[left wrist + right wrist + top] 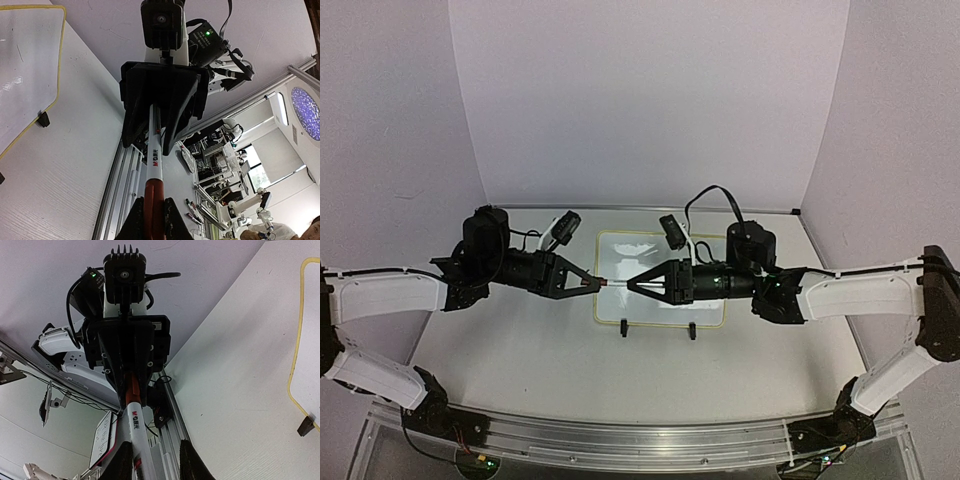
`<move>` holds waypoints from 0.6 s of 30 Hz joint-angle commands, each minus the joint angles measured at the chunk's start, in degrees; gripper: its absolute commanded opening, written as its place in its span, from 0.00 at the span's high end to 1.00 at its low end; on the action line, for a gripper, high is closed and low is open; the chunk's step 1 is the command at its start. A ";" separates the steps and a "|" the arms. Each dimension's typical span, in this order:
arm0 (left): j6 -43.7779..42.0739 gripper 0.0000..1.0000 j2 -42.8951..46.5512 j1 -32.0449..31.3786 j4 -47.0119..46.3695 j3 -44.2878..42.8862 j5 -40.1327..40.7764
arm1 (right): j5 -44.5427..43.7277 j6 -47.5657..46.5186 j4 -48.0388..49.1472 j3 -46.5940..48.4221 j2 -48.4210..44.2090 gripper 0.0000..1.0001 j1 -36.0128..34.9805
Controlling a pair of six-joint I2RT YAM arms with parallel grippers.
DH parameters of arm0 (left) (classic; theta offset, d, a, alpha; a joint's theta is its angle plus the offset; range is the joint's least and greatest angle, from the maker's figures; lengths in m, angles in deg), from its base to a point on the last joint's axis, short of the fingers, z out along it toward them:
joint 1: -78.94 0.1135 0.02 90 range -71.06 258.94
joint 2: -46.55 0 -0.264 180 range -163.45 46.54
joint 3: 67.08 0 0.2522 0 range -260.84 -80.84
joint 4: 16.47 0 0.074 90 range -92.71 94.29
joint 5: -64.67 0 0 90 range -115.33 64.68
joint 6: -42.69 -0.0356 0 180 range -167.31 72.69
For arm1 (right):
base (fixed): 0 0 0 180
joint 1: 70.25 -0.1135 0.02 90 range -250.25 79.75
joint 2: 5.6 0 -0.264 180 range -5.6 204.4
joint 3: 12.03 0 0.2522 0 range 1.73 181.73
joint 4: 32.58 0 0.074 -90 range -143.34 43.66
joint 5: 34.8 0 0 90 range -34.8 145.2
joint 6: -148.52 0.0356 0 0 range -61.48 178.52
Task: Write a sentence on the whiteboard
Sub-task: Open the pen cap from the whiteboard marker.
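— Over the middle of the pale desk, held level along the 9-to-3 line: slim white marker with a red cap.
— Gripped by which tool?
— Clamped tight on the red cap, at the 9 o'clock end: left tool. Narrowed around the white barrel, at the 3 o'clock end: right tool, with a gap showing beside one finger in its own wrist view, so not closed on the barrel.
— And the small white whiteboard with the thin pale-yellow frame?
— Resting on the desk at centre, beneath the right tool, its 9 o'clock edge just under the marker. Two small black clips at its 6 o'clock edge, toward the arm bases.
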 commanded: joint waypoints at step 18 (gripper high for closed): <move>-1.15 1.00 0.35 0.18 0.10 -2.27 -0.85 | 3.76 2.66 6.64 1.66 0.90 0.83 -0.38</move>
